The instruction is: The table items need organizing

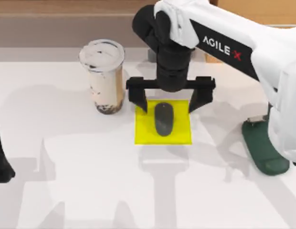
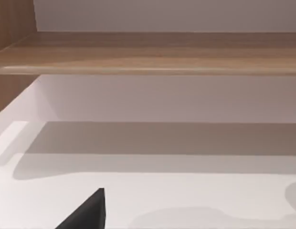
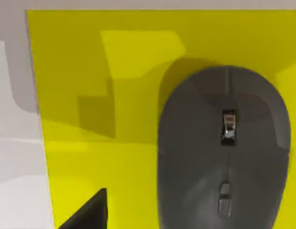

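The dark grey oval mouse (image 1: 163,119) (image 3: 224,152) lies on the yellow square pad (image 1: 145,130) (image 3: 95,86) in the middle of the white table (image 1: 90,181). My right gripper (image 1: 169,101) hangs just above the mouse's far end, open, its two black fingers spread wide on either side of the pad's far edge. The white-lidded cup of milky brown drink (image 1: 104,76) stands upright to the left of the pad. My left arm (image 1: 1,160) is parked at the table's left edge. The smartphone is out of view.
A dark green phone stand (image 1: 263,150) sits at the right, partly under my right arm. A light wooden cabinet (image 2: 148,52) runs along the back of the table. Open tabletop lies in front of the pad.
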Controlling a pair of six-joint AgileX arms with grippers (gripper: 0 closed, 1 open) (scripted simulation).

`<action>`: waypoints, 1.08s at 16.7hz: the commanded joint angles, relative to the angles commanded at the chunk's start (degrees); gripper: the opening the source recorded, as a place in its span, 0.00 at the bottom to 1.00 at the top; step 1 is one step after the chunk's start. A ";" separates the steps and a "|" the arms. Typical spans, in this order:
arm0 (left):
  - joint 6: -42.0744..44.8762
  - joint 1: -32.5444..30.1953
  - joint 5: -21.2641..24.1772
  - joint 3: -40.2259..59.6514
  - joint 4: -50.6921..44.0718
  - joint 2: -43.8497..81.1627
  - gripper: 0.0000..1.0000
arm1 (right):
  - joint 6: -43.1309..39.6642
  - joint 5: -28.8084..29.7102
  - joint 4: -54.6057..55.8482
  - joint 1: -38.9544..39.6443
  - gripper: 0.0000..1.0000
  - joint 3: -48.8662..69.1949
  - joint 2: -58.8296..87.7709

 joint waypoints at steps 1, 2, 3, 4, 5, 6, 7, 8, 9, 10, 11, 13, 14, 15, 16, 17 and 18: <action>0.00 0.00 0.00 0.00 0.00 0.00 1.00 | -1.66 0.00 -0.11 -1.17 1.00 -1.00 -0.97; 0.00 0.00 0.00 0.00 0.00 0.00 1.00 | -3.81 -0.01 -0.10 -2.73 1.00 -2.34 -2.05; 0.00 0.00 0.00 0.00 0.00 0.00 1.00 | -6.40 -0.04 0.03 -4.58 1.00 -3.91 -3.24; 0.00 0.00 0.00 0.00 0.00 0.00 1.00 | -9.31 -0.07 0.27 -6.67 1.00 -5.65 -4.44; 0.00 0.00 0.00 0.00 0.00 0.00 1.00 | -12.43 -0.10 0.62 -8.99 1.00 -7.54 -5.58; 0.00 0.00 0.00 0.00 0.00 0.00 1.00 | -15.67 -0.14 1.06 -11.56 1.00 -9.50 -6.63; 0.00 0.00 0.00 0.00 0.00 0.00 1.00 | -18.94 -0.18 1.58 -14.37 1.00 -11.47 -7.68; 0.00 0.00 0.00 0.00 0.00 0.00 1.00 | -22.29 -0.23 2.16 -17.40 1.00 -13.42 -8.76; 0.00 0.00 0.00 0.00 0.00 0.00 1.00 | -25.79 -0.27 2.79 -20.59 1.00 -15.36 -9.94; 0.00 0.00 0.00 0.00 0.00 0.00 1.00 | -29.45 -0.30 3.44 -23.88 1.00 -17.30 -11.23; 0.00 0.00 0.00 0.00 0.00 0.00 1.00 | -33.13 -0.31 4.09 -27.22 1.00 -19.22 -12.60; 0.00 0.00 0.00 0.00 0.00 0.00 1.00 | -40.38 -0.31 5.25 -33.75 1.00 -22.96 -15.37; 0.00 0.00 0.00 0.00 0.00 0.00 1.00 | -43.84 -0.29 5.75 -36.79 1.00 -24.71 -16.72; 0.00 0.00 0.00 0.00 0.00 0.00 1.00 | -47.03 -0.27 6.21 -39.55 1.00 -26.37 -18.07; 0.00 0.00 0.00 0.00 0.00 0.00 1.00 | -49.90 -0.26 6.63 -41.98 1.00 -27.91 -19.40; 0.00 0.00 0.00 0.00 0.00 0.00 1.00 | -52.36 -0.24 7.01 -44.05 1.00 -29.30 -20.63; 0.00 0.00 0.00 0.00 0.00 0.00 1.00 | -54.34 -0.24 7.31 -45.69 1.00 -30.48 -21.66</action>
